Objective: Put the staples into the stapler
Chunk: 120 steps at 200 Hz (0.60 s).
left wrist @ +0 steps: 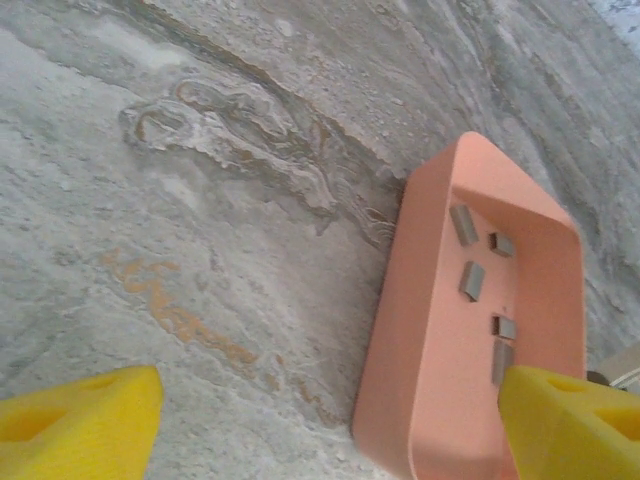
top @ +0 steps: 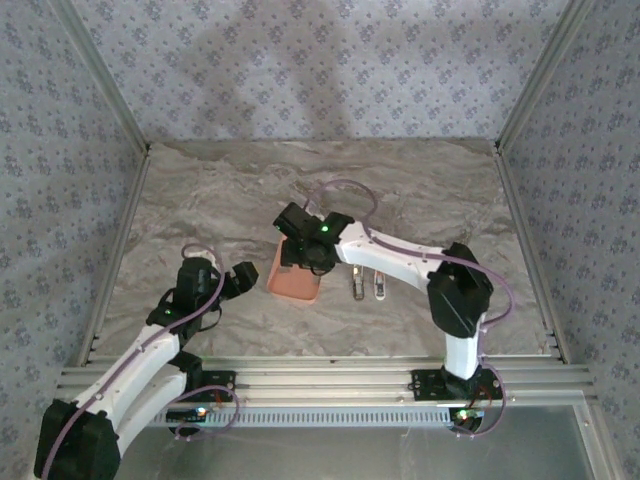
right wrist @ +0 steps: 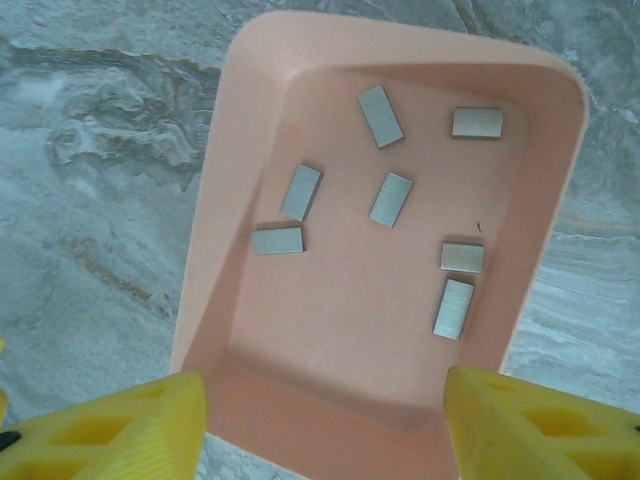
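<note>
- Seven staples [right wrist: 390,199] are scattered inside the salmon tray [right wrist: 240,120].
- Right gripper [right wrist: 325,440] is held above — jaws apart.
- Left gripper [left wrist: 330,425] is spread wide beside the tray.

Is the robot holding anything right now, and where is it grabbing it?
Nothing is held. The right gripper is open above the tray of staples, and the left gripper is open beside the tray, over the table.

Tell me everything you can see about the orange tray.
The tray is salmon-orange and looks like smooth plastic. It is rectangular, with rounded corners and sloping walls. It sits flat, open side up, on the marbled table. Seven short grey strips of staples lie scattered loose on its floor.
</note>
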Each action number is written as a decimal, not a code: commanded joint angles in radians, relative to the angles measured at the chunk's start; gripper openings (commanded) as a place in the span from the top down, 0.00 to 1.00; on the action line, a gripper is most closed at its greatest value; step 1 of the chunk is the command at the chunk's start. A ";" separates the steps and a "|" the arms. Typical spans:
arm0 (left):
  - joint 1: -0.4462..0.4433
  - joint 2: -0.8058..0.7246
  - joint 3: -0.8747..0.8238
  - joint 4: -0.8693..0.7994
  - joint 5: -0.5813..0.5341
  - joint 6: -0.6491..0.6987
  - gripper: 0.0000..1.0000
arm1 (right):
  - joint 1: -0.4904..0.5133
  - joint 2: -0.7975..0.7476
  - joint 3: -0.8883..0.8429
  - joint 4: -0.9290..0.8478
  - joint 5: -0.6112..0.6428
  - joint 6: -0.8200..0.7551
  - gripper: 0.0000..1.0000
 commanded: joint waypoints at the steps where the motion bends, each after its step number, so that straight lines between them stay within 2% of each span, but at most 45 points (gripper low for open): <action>1: 0.013 0.014 -0.001 -0.015 -0.059 0.058 0.12 | -0.014 0.080 0.097 -0.146 0.004 0.040 0.36; 67: 0.037 0.117 0.033 0.036 -0.073 0.138 0.12 | -0.062 0.265 0.278 -0.266 -0.013 0.052 0.47; 120: 0.049 0.209 0.070 0.043 -0.060 0.171 0.11 | -0.080 0.382 0.428 -0.337 -0.021 0.036 0.52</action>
